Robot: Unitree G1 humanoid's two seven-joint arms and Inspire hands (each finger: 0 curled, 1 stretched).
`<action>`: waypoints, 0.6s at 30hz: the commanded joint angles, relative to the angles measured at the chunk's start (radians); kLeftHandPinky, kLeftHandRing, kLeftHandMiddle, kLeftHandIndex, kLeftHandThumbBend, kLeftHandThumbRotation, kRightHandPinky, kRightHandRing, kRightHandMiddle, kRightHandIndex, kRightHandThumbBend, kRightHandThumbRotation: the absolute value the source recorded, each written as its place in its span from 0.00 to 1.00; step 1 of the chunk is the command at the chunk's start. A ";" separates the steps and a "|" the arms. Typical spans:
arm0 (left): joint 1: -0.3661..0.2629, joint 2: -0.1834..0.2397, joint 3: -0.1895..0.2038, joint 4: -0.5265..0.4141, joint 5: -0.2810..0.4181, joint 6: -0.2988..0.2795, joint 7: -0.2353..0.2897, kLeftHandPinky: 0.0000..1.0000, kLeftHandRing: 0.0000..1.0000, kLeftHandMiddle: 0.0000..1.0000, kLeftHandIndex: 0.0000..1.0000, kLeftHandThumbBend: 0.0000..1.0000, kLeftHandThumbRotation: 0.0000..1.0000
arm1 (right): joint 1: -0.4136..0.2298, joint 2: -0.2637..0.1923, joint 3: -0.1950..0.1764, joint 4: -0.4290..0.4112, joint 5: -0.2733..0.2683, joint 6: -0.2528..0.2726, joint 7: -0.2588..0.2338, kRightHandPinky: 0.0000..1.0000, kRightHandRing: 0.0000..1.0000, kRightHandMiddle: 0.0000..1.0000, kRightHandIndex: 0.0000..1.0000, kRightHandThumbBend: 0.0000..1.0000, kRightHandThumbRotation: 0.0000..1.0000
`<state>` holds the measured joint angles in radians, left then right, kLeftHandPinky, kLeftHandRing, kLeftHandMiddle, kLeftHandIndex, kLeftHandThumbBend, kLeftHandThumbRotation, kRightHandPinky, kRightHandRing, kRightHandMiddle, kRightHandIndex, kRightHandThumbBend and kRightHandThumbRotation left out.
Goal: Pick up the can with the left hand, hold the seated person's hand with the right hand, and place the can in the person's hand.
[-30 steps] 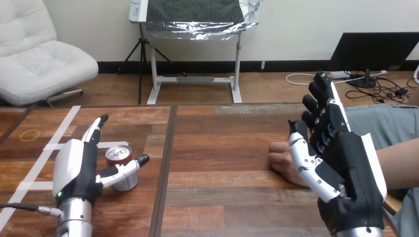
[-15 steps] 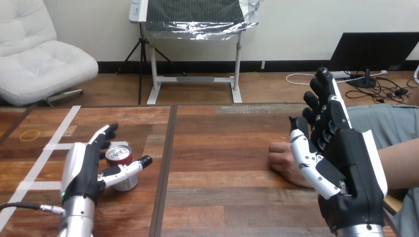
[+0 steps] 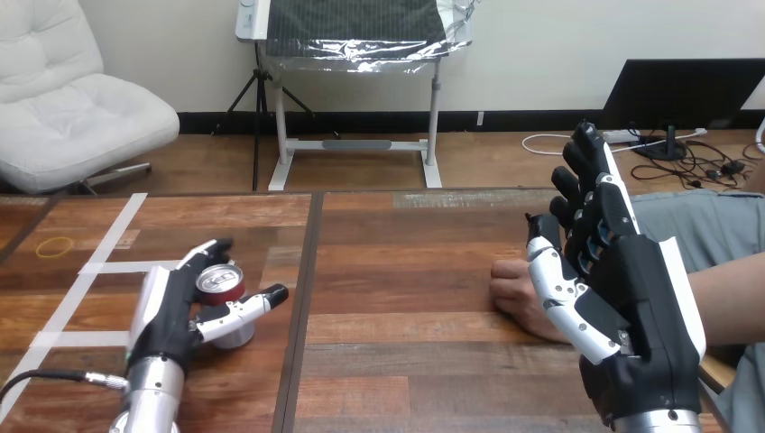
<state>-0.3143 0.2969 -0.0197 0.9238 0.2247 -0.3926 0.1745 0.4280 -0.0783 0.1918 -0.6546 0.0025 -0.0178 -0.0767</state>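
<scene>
On my side of the room, the wooden table (image 3: 406,271) spans the view. At right, my right hand (image 3: 631,298) stands raised over it, fingers straight and spread, holding nothing. The person's hand (image 3: 512,290) rests on the table just beyond it, partly hidden behind the thumb; I can't tell if the two touch. At left, my left hand (image 3: 167,307) lies low on the table, open, with its fingers behind the can (image 3: 221,287) and its thumb in front, not clamped round it. The can stands upright on the table, well apart from the person's hand. White tape strips (image 3: 99,262) and a yellow rubber band (image 3: 56,245) lie at far left.
</scene>
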 commanded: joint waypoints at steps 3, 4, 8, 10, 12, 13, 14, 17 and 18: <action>-0.094 -0.015 0.017 0.014 -0.042 0.019 -0.045 0.79 0.84 0.85 0.85 0.83 0.36 | -0.042 0.025 -0.013 -0.055 0.004 -0.003 0.004 1.00 1.00 1.00 1.00 0.00 0.00; -0.096 -0.016 0.015 0.015 -0.042 0.023 -0.046 0.80 0.84 0.86 0.85 0.83 0.36 | -0.042 0.024 -0.014 -0.054 0.003 -0.006 0.004 1.00 1.00 1.00 1.00 0.00 0.00; -0.099 -0.018 0.012 0.016 -0.043 0.030 -0.049 0.80 0.84 0.86 0.85 0.83 0.37 | -0.041 0.023 -0.016 -0.056 0.006 -0.007 0.006 1.00 1.00 1.00 1.00 0.00 0.00; -0.101 -0.018 0.008 0.019 -0.039 0.033 -0.049 0.79 0.84 0.86 0.85 0.83 0.37 | -0.041 0.022 -0.017 -0.056 0.009 -0.005 0.008 1.00 1.00 1.00 1.00 0.00 0.00; -0.102 -0.016 0.004 0.021 -0.034 0.034 -0.048 0.79 0.84 0.86 0.85 0.83 0.37 | -0.041 0.022 -0.018 -0.058 0.010 -0.004 0.009 1.00 1.00 1.00 1.00 0.00 0.00; -0.105 -0.015 0.001 0.025 -0.031 0.037 -0.049 0.79 0.84 0.86 0.85 0.83 0.37 | -0.040 0.021 -0.018 -0.059 0.008 -0.002 0.009 1.00 1.00 1.00 1.00 0.00 0.00; -0.106 -0.015 -0.001 0.027 -0.030 0.039 -0.050 0.79 0.84 0.86 0.85 0.83 0.38 | -0.040 0.021 -0.018 -0.060 0.006 -0.001 0.009 1.00 1.00 1.00 1.00 0.00 0.00; -0.110 -0.012 -0.008 0.033 -0.022 0.043 -0.052 0.79 0.84 0.86 0.85 0.84 0.38 | -0.039 0.022 -0.017 -0.063 0.004 0.002 0.009 1.00 1.00 1.00 1.00 0.00 0.00; -0.111 -0.011 -0.010 0.035 -0.021 0.043 -0.052 0.79 0.84 0.86 0.85 0.84 0.39 | -0.039 0.023 -0.017 -0.064 0.004 0.003 0.009 1.00 1.00 1.00 1.00 0.00 0.00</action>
<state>-0.3503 0.2904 -0.0182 0.9441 0.1907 -0.3577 0.1266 0.4281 -0.0786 0.1849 -0.6579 0.0033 -0.0129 -0.0711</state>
